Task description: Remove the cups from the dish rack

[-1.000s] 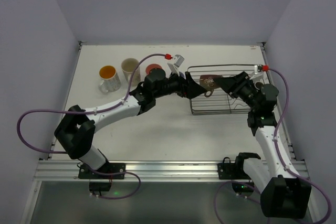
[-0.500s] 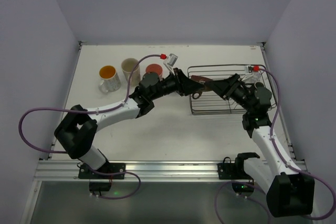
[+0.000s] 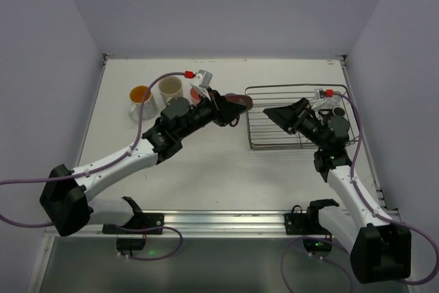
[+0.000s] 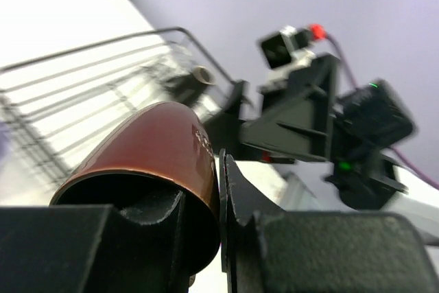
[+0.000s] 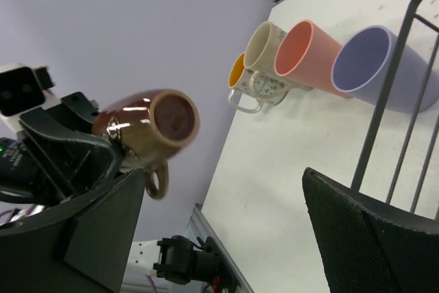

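Glazed ceramic, hard, slick and judged breakable: the mug is pinched through its rim wall by the left gripper, tilted in the air just beside the rack. A firm rim hold is advised. The right gripper is spread wide above the rack.

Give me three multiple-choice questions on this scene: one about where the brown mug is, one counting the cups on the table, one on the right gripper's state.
1. Where is the brown mug? A standing on the table; B in the left gripper; C in the right gripper.
2. How many cups stand on the table in the right wrist view? A two; B six; C four.
3. The right gripper is: A open; B shut on a cup; C shut on nothing.
Answers: B, its rim is clamped, up in the air. C, four rims show side by side. A, its jaws stand wide apart, nothing between.
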Controlling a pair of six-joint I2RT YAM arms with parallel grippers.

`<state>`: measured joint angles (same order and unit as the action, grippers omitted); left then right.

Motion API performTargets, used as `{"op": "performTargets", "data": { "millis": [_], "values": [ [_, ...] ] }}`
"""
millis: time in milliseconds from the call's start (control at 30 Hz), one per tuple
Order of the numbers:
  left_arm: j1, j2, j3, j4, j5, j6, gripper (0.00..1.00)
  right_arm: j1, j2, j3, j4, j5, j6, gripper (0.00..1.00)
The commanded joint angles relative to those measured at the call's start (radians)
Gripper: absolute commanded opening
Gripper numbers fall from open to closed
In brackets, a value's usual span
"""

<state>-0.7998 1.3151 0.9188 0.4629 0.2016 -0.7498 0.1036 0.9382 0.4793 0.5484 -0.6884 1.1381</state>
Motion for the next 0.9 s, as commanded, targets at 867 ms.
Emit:
{"op": "performTargets", "data": {
  "millis": [867],
  "values": [
    [0.543,0.151,0.032,-1.014,-0.358,0.363,0.0,0.002,-0.188,0.088,-0.505,0.159,-0.488,0.99]
  ]
}}
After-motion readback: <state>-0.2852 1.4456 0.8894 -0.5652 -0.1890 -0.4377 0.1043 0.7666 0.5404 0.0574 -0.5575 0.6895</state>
